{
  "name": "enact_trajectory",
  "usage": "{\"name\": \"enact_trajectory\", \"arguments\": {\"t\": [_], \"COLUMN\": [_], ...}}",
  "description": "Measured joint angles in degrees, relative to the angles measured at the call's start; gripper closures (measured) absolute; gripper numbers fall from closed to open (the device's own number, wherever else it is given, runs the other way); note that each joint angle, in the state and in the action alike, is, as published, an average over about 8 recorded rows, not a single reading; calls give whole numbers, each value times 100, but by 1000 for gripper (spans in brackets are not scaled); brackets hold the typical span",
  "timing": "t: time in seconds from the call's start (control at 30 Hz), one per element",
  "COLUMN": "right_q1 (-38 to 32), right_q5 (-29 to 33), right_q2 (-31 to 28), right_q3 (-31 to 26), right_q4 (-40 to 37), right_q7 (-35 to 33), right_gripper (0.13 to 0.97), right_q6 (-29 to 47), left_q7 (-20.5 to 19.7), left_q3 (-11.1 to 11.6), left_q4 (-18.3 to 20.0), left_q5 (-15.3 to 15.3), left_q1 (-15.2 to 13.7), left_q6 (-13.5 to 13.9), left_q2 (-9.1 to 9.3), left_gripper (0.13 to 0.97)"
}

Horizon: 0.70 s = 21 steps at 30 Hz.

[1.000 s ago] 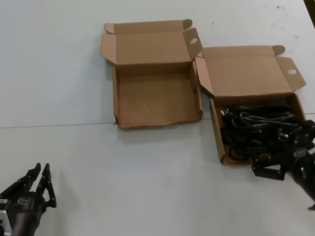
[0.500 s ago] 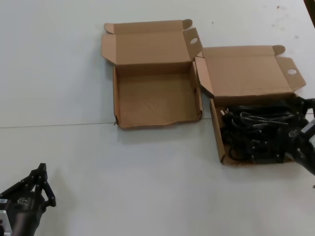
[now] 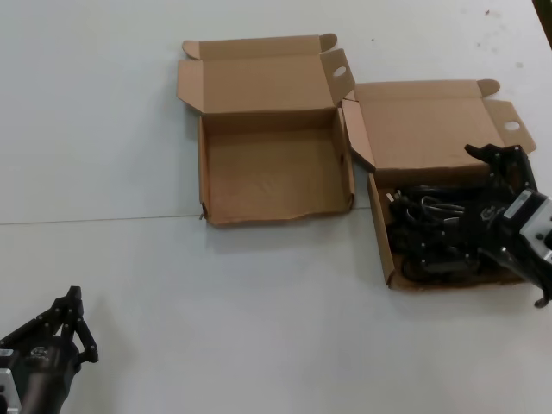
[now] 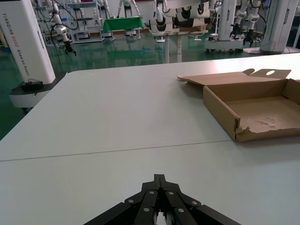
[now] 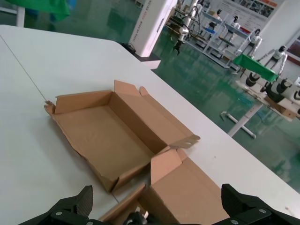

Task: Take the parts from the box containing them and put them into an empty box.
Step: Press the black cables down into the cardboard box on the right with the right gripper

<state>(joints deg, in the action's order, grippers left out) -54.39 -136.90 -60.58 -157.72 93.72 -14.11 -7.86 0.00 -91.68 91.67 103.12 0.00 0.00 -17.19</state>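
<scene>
Black and folded up, the left gripper (image 3: pixel 69 323) waits low at the robot's left, near the table's (image 3: pixel 103 103) front edge. Its fingers are pressed together and hold nothing. It has no job right now.

Next along is the empty box (image 3: pixel 274 168), the one with the wavy front wall and the torn corner. Nothing is inside it. Just beside it on the right stands the box containing them (image 3: pixel 431 129), and the two boxes almost touch at their lids.

The parts (image 3: pixel 431 228) lie in that right box in a dark, tangled pile. The right gripper (image 3: pixel 509 194) hangs over the middle and right of the pile, fingers spread wide with nothing held. One fingertip (image 3: pixel 483 152) pokes up near the lid. The cords sit below and to the left of the fingers.

To do this step well, I think the gripper should go straight down over just one bundle and close around its middle. It should keep away from the box wall. Then it should lift slowly so other cords do not come along.
</scene>
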Motion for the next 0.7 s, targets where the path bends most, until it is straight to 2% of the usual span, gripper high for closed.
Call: {"name": "enact_trajectory", "arguments": {"t": [0.47,0.57,0.7], "right_q1": [-117,-158,-263], "right_q5": [300,681,1602], "right_q2": [164,171,177], "right_q3": [-1,-1,-1], "right_q4": [-102,-135,-204], "right_q7": [0,0,0], "right_gripper": [129,129,129], "right_q6": [300,525,1036], "left_q7": [0,0,-1], "left_q3": [0,0,0], "left_q4": [0,0,0], "left_q5": [0,0,0], "left_q1": [0,0,0], "left_q6": [0,0,0], "left_q2": [0,0,0], "left_gripper": [941,941,941]}}
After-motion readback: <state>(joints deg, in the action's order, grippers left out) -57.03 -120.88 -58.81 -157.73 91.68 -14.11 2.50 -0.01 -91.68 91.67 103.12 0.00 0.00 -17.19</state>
